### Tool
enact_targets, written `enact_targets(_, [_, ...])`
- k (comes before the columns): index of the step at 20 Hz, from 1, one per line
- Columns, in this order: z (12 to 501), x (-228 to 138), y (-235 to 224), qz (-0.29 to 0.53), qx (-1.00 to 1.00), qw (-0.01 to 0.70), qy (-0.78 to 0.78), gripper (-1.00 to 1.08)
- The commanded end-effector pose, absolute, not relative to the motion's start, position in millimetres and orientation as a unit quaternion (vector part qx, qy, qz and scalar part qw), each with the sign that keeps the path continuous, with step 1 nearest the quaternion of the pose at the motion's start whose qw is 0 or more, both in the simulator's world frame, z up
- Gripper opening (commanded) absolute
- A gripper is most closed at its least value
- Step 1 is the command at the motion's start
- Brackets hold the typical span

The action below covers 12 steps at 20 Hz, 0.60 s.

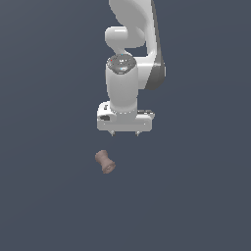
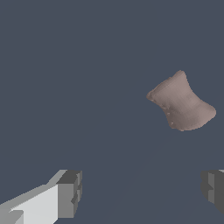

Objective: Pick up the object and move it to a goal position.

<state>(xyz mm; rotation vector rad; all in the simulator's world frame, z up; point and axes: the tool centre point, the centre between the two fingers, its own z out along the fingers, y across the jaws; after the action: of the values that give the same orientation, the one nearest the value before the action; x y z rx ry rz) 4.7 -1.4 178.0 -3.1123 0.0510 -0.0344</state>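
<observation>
Fingers [image 2: 70, 192] cropped in wrist view, object [image 1: 105, 162] unobscured.

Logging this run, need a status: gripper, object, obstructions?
Gripper open, empty, above the surface. Spool free, lying tilted, toward the exterior view's left of the fingers. Nothing in the way.

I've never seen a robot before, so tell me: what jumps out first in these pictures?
The big white arm hangs down from the top of the exterior view against plain dark grey. Its tool is open and holds nothing. Below it, slightly toward the exterior view's left, a small pinkish-brown spool lies on its own, clear of the tool; the wrist view shows its narrow waist and flared ends.
</observation>
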Motion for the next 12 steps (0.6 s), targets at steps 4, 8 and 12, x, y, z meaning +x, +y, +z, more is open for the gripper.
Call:
enact_targets(4, [181,4,0,-0.012,-1.0,0.014,0.017,1.0])
enact_targets(8, [192,4,4,-0.013,-1.0,0.014,0.018,1.0])
enact_targets(12, [196,3,6,-0.014,-1.0,0.014,0.018,1.0])
